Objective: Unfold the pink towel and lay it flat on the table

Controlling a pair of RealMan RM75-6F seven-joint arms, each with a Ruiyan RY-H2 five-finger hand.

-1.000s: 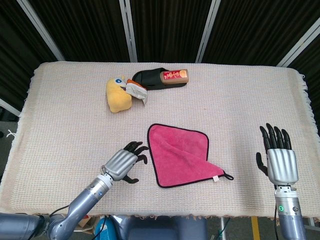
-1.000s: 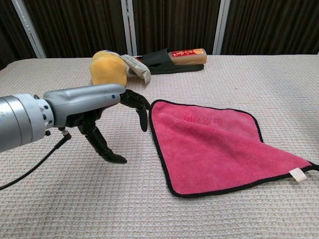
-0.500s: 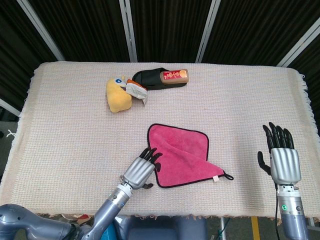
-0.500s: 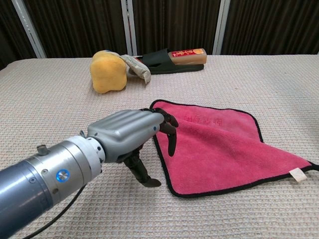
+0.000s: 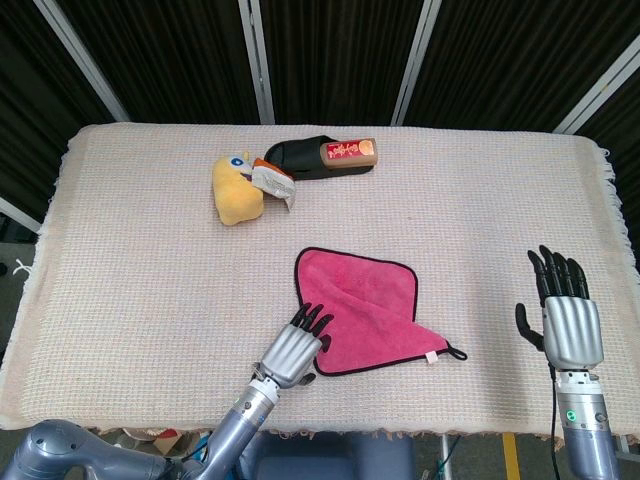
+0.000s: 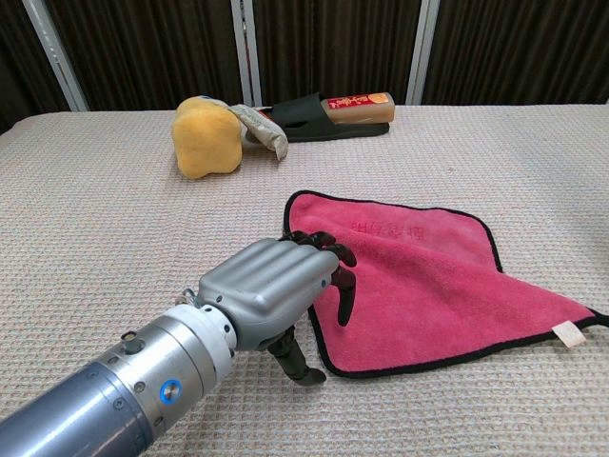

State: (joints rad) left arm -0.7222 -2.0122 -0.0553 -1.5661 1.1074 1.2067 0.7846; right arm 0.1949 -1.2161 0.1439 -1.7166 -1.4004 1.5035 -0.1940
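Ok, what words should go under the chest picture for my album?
The robot's left hand reaches over the near edge of the folded pink towel on the table.

The pink towel (image 5: 363,310) (image 6: 419,281) has a black trimmed edge and lies folded on the woven table cover, near the front edge. Its folded shape tapers to a point at the right, where a small white tag and black loop sit.

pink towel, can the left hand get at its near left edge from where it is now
Probably yes: the left hand is over the pink towel's left edge, fingers above the fabric, with nothing between. Actual contact cannot be told.
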